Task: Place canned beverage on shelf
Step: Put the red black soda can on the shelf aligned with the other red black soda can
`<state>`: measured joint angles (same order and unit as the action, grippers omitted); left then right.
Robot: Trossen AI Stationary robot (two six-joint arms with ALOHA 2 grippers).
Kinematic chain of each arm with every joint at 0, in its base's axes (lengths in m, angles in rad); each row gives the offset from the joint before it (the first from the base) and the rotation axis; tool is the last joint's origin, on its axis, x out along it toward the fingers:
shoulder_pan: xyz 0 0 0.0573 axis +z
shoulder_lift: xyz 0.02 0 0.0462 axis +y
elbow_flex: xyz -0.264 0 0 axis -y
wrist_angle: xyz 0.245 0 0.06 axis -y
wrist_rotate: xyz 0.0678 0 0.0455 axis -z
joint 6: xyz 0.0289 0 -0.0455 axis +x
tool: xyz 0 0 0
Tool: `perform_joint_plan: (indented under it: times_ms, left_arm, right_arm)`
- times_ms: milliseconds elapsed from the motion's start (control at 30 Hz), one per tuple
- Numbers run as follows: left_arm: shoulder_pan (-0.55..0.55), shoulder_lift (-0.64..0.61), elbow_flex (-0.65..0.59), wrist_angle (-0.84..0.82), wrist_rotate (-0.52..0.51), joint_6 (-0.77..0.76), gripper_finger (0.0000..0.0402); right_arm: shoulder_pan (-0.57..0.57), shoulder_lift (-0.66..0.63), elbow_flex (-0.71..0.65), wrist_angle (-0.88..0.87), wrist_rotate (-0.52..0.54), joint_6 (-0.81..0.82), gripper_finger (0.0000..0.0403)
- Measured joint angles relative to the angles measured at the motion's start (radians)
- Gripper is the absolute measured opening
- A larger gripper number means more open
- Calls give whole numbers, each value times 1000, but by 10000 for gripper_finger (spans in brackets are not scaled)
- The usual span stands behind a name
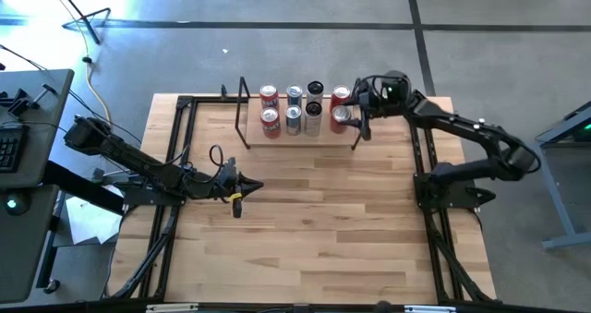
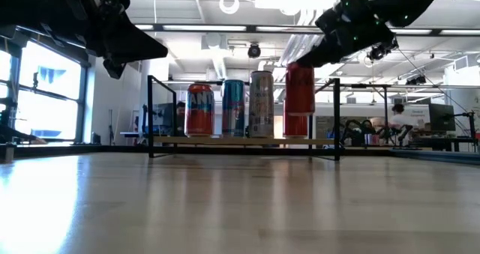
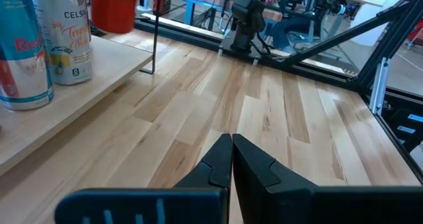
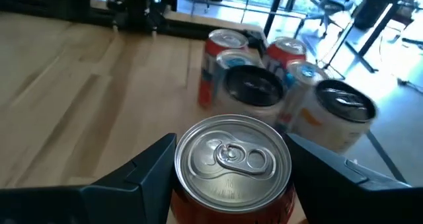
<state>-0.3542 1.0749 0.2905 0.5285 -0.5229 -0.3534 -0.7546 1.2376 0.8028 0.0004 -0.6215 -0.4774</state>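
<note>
The shelf [image 2: 225, 140], a pale plank between black rod end frames, stands at the table's far middle and holds several cans [image 1: 294, 117] in two rows. My right gripper [image 1: 355, 114] reaches in from the table's right. It is shut on a red can [image 2: 298, 100] at the shelf's right end, in the near row. The can's silver top [image 4: 231, 154] faces the wrist camera. My left gripper [image 1: 254, 186] is shut and empty, low over the table's left middle, and shows the same in its wrist view [image 3: 231, 164]. My right gripper pinches the red can's upper wall [image 4: 185, 196], just below the rim, with one finger [image 4: 155, 161] on each side. The fingers slant down from above and from the table's right. The can is upright, its bottom [image 2: 298, 132] a little above the plank.
The shelf's right end frame [image 1: 358, 133] stands close beside the held can. A tall pale can [image 2: 261, 104] is its neighbour on the left. Black frame rails [image 1: 180, 138] run along the table's left and right sides. Bare wood [image 1: 314, 221] lies in front of the shelf.
</note>
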Motion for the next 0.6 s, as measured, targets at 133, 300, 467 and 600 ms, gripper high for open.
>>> perform_joint_plan:
  times_ms: [133,300,467,600]
  left_arm:
    - [0,0,0,0,0,0,3]
    - [0,0,0,0,0,-1,3]
    - [0,0,0,0,0,-1,3]
    - [0,0,0,1,0,-1,3]
  right_arm:
    - [-47,54,0,56,-72,-3,239]
    - [-71,132,0,103,-105,-9,239]
    - [-82,182,0,118,-110,-21,239]
    - [-97,190,2,123,-112,-21,239]
